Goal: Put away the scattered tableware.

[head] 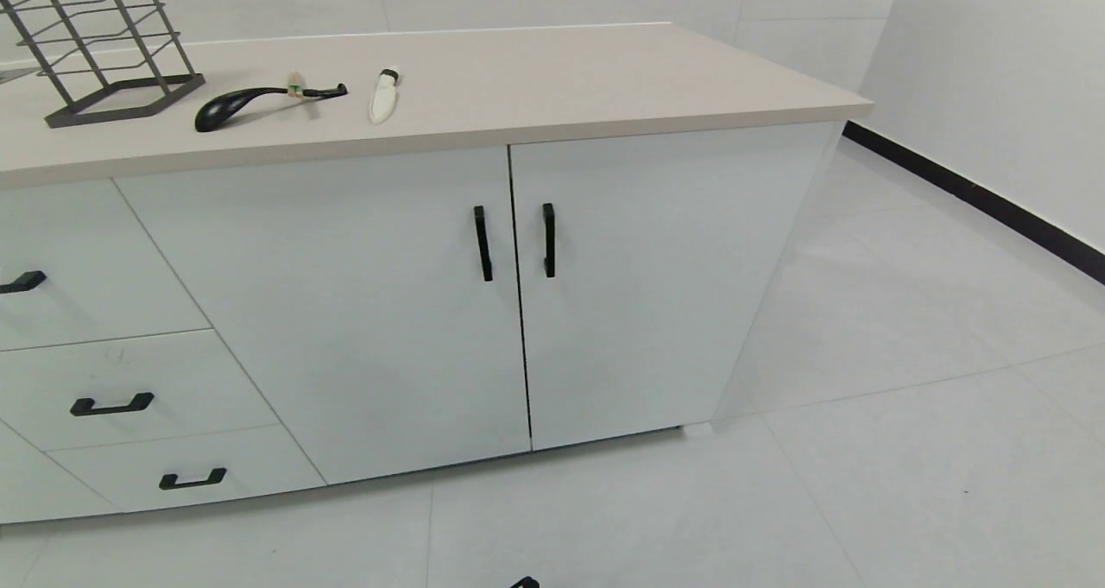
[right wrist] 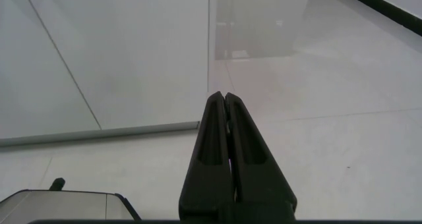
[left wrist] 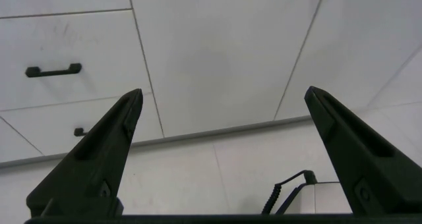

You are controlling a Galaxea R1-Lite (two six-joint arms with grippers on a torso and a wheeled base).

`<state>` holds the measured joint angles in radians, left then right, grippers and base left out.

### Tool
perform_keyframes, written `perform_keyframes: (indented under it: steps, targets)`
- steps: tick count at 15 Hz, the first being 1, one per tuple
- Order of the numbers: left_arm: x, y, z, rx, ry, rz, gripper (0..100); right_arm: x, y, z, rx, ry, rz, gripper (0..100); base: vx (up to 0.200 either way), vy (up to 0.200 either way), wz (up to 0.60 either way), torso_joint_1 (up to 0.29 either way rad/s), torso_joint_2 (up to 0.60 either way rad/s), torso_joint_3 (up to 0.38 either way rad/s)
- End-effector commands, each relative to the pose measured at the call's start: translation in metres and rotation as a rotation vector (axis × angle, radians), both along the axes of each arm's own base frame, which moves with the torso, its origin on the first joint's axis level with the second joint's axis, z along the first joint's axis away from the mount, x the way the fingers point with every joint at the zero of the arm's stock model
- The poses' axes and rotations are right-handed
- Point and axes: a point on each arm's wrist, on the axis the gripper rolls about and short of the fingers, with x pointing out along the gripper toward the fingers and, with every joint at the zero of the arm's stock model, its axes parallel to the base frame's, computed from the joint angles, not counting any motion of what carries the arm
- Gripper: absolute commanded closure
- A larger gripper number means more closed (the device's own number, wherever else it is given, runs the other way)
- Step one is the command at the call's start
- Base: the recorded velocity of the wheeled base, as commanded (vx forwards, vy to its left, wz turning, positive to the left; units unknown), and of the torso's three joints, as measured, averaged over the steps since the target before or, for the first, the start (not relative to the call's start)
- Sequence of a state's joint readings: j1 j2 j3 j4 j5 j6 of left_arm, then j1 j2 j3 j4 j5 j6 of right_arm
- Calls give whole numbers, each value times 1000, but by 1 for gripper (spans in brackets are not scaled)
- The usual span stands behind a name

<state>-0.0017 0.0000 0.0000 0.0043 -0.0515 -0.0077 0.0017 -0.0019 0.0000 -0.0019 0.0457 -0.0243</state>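
On the beige countertop (head: 561, 70) lie a black ladle-like spoon (head: 226, 104) with a small green-banded utensil (head: 298, 87) across its handle, and a white knife-shaped piece with a black end (head: 383, 98) just to their right. My left gripper (left wrist: 224, 99) hangs low in front of the white cabinet, fingers spread wide with nothing between them. My right gripper (right wrist: 225, 102) points at the floor by the cabinet foot, its fingers pressed together and empty.
A dark wire rack (head: 95, 44) stands at the counter's back left. White cabinet doors with black handles (head: 514, 243) face me, drawers (head: 112, 402) to their left. Open tiled floor (head: 906, 398) spreads to the right up to a wall with black skirting.
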Motion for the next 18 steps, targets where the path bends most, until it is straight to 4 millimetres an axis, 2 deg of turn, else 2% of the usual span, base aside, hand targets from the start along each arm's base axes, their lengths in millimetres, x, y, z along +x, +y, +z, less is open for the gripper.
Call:
perform_keyframes:
  steps: [1,13,14,18]
  targets:
    - [0,0,0,0,2,1,0,0,0,0,0,2,2,100,0,200,0,2,-2,2]
    - [0,0,0,-8,1,9,0,0,0,0,0,2,0,100,0,200,0,1,2,2]
    - [0,0,0,-8,2,9,0,0,0,0,-2,2,2,100,0,0,0,0,0,0]
    - [0,0,0,-8,1,9,0,0,0,0,-2,2,-1,100,0,0,600,1,4,1]
